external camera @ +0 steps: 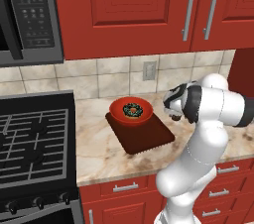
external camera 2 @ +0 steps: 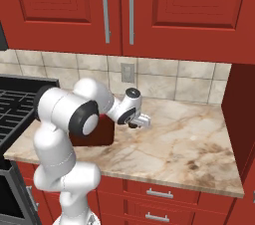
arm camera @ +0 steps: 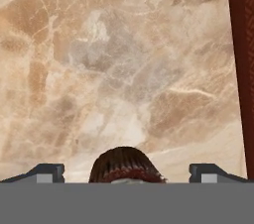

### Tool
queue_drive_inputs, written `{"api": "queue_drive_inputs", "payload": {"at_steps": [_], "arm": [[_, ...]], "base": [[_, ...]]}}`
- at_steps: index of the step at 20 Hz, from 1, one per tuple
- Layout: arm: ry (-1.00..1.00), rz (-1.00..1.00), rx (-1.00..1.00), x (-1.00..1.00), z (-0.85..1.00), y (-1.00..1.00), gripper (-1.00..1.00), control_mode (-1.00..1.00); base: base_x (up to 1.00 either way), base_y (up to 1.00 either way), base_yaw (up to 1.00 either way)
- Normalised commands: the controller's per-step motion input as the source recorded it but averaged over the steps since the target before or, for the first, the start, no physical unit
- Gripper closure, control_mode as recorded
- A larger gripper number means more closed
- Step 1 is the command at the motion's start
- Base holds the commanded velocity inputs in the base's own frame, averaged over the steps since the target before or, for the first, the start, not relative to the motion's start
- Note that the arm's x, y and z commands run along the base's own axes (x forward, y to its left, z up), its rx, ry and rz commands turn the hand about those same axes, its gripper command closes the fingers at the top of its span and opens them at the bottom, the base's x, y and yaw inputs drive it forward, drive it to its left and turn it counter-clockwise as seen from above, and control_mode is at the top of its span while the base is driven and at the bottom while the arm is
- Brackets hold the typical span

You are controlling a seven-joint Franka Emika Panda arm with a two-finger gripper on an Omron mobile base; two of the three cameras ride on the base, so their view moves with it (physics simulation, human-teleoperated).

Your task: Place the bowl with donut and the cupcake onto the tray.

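On the marbled beige stone surface (external camera: pixel 99 148), the round red-orange bowl (external camera: pixel 131 111) with its dark teal-flecked ring donut (external camera: pixel 132 110) already sits on the flat dark brown rectangular tray (external camera: pixel 141 136), while rightward the spread tool (arm camera: pixel 126 172) straddles the tiny brown-wrapped cupcake (arm camera: pixel 126 166), likely light and soft, best pinched gently by its wrapper

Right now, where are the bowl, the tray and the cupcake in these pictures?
bowl (external camera: pixel 119 114): left base view, on its left inner wall beside the donut.
tray (external camera: pixel 144 136): left base view, on its bare front part.
cupcake (arm camera: pixel 124 161): hand view, on its dark brown wrapper.
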Motion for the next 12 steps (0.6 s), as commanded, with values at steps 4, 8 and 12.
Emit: {"api": "queue_drive_inputs", "payload": {"at_steps": [4, 8, 12], "arm": [[0.00, 0.01, 0.00, 0.16, 0.00, 0.00, -1.00, -1.00], [0.00, 0.01, 0.00, 0.12, 0.00, 0.00, -1.00, -1.00], [0.00, 0.01, 0.00, 0.06, -0.04, 0.00, -1.00, -1.00]], "base": [[0.00, 0.00, 0.00], [0.00, 0.00, 0.00], [0.00, 0.00, 0.00]]}}
